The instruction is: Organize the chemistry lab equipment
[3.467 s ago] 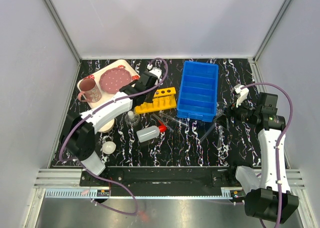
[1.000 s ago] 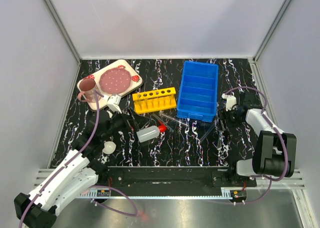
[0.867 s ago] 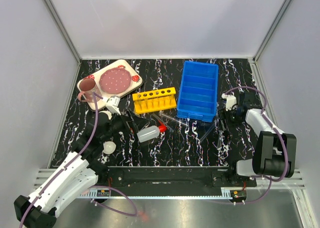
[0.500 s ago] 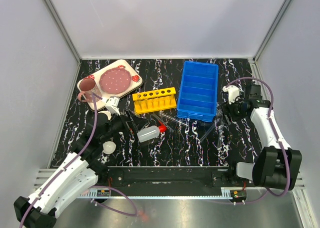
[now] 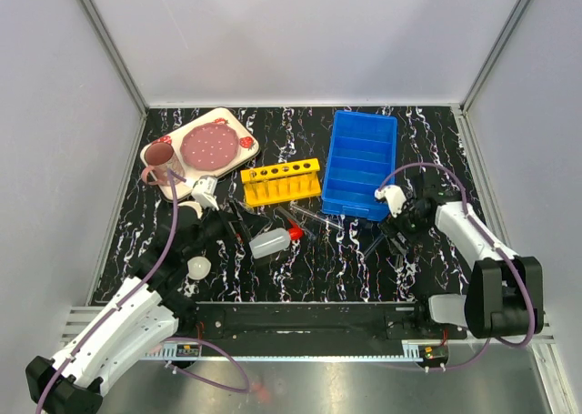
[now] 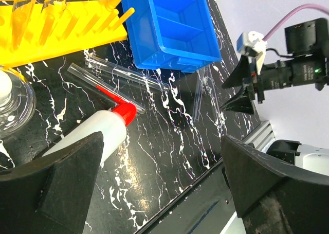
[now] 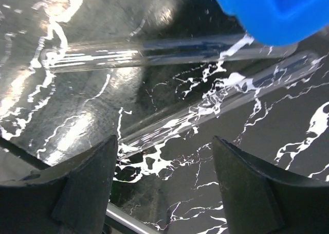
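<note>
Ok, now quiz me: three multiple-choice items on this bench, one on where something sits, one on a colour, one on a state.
1. Where is the yellow tube rack?
A. on a shelf
B. between the strawberry tray and the blue bin
C. inside the blue bin

2. What colour caps the squeeze bottle?
A. green
B. black
C. red

3. How is the right gripper?
A. open above test tubes lying on the table
B. shut on one tube
C. shut on the bin's rim

Answers: 1 B, the rack lies on the table between the two. 2 C, the cap shows red in the top and left wrist views. 3 A, its jaws stand apart, with the tubes flat on the table below.
</note>
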Robot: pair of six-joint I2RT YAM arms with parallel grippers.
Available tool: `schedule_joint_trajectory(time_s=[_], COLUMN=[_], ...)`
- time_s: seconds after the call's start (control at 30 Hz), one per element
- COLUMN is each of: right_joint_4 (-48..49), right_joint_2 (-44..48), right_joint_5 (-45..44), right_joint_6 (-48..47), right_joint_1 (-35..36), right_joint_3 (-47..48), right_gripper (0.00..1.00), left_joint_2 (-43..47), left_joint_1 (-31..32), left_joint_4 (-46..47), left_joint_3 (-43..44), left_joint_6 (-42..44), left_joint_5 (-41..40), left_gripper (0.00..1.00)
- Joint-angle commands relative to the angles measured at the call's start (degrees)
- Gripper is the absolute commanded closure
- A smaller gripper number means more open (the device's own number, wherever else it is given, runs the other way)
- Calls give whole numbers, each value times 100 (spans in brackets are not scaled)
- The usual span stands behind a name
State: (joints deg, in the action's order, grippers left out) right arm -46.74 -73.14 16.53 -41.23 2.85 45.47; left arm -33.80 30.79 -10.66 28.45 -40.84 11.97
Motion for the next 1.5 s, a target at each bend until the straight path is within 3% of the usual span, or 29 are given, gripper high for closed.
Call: schedule_joint_trajectory(time_s=[0.0,0.2,0.57,0.9,1.13,1.47], right_joint_4=[815,1097,1009,886,579,95], right_joint_2=[-269,-621,-824,-1158,-1053,-334], right_joint_5=[-835,-1065,-1820,-2102,-1927,-1320], right_joint_6=[599,748,827,1047,731,81], right_joint_1=[180,251,251,-38,-583,-628], right_joint_3=[-284,-381,-495,-452,-135,-47], right_gripper=[24,31,57,71,78,82], left_joint_2=[67,-91,-118,40,32,-302], left_joint_1=[-11,-11,-11,-11,-11,-2], left_joint_4=[240,274,239,90,256,1170], left_joint_3=[-41,3,-15,-67,-111,-278], left_joint_6=[-38,-3,59,129,138,32], left_joint_5=[-168,-151,-160,-124,130,1272], left_gripper=[1,1,1,1,1,1])
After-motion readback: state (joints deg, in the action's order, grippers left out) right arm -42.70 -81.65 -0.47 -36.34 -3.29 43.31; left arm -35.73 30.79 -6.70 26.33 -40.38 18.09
